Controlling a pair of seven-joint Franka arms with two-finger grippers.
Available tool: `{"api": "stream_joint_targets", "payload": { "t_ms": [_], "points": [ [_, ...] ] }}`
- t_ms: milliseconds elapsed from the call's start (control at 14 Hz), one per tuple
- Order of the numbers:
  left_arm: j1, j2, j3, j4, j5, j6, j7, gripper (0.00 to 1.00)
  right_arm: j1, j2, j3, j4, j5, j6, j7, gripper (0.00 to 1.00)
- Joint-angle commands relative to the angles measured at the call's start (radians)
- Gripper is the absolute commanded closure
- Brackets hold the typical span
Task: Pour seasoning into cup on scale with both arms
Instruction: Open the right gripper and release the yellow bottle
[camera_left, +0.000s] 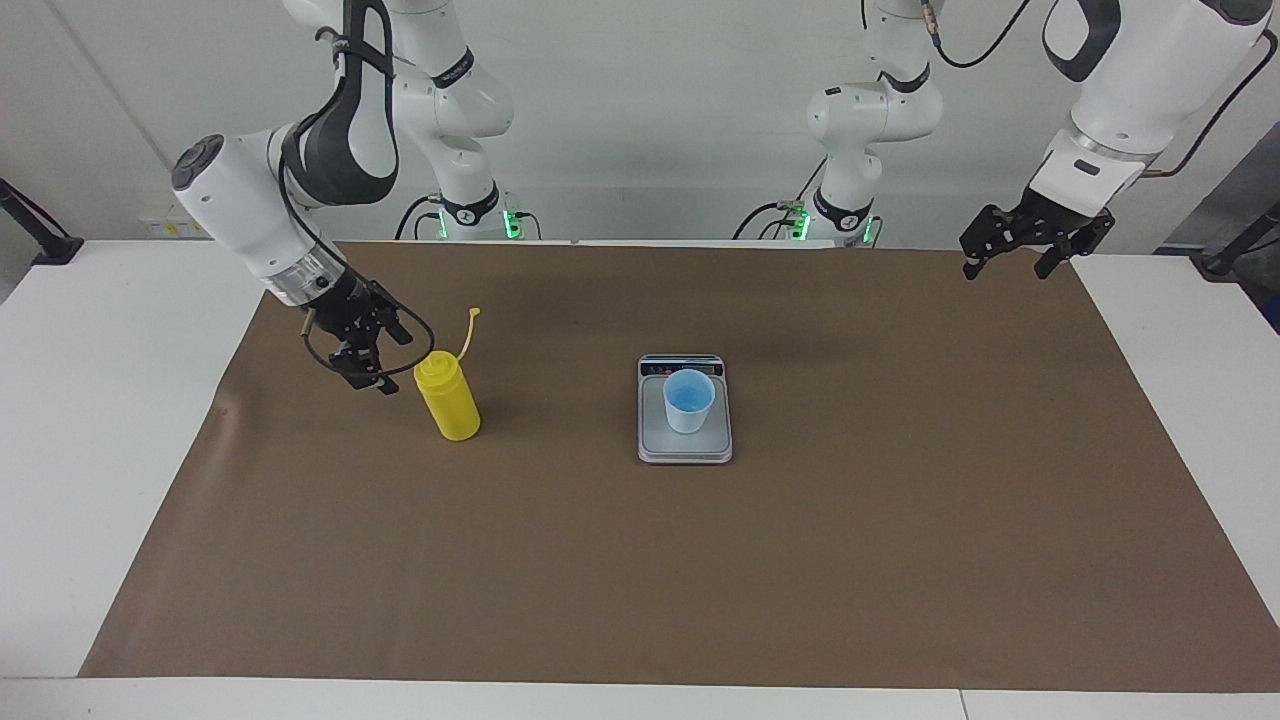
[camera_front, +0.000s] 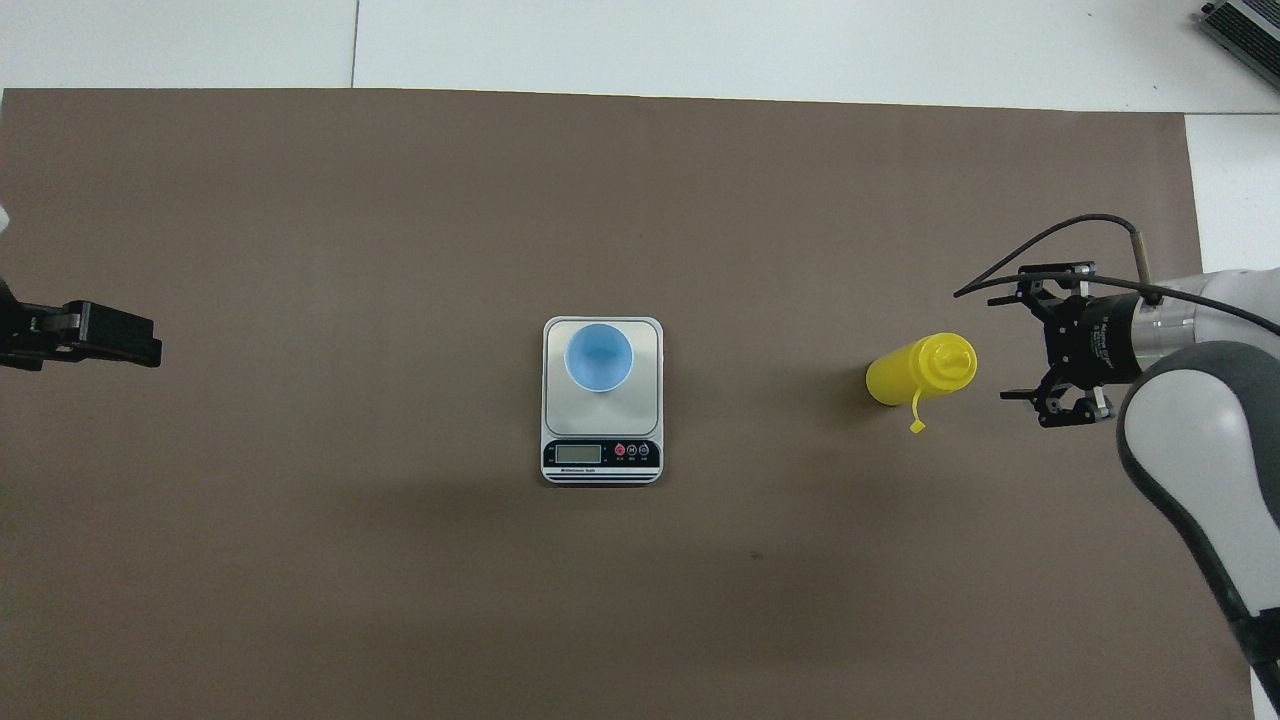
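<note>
The right gripper (camera_left: 368, 362) hangs open beside the upright bottle (camera_left: 449, 398) — a skewed approach could topple it. The cup (camera_left: 689, 399) sits on the scale (camera_left: 685, 448); the left gripper (camera_left: 1035, 238) waits, open.

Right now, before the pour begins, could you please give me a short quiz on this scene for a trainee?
1. True or false: the right gripper holds the bottle.
2. What stands on the scale? A) the bottle B) the cup C) nothing
3. Which gripper waits, away from the bottle?

Key: 1 false, it is open beside the bottle, apart from it. 2 B. 3 the left gripper.
</note>
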Motion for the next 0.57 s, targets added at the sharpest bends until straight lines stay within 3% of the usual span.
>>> {"api": "stream_joint_targets", "payload": {
  "t_ms": [0,214,500],
  "points": [
    [0.012,-0.018,-0.004,-0.012,-0.008,-0.009,0.009,0.0,0.042,-0.056,0.005,-0.006,-0.105,-0.045,-0.082,0.0],
    [0.012,-0.018,-0.004,-0.012,-0.008,-0.009,0.009,0.0,0.096,-0.085,0.005,-0.006,-0.145,-0.093,-0.261,0.0],
    [0.012,-0.018,-0.004,-0.012,-0.008,-0.009,0.009,0.0,0.093,-0.106,-0.003,0.003,-0.177,-0.115,-0.868,0.0]
  ]
}}
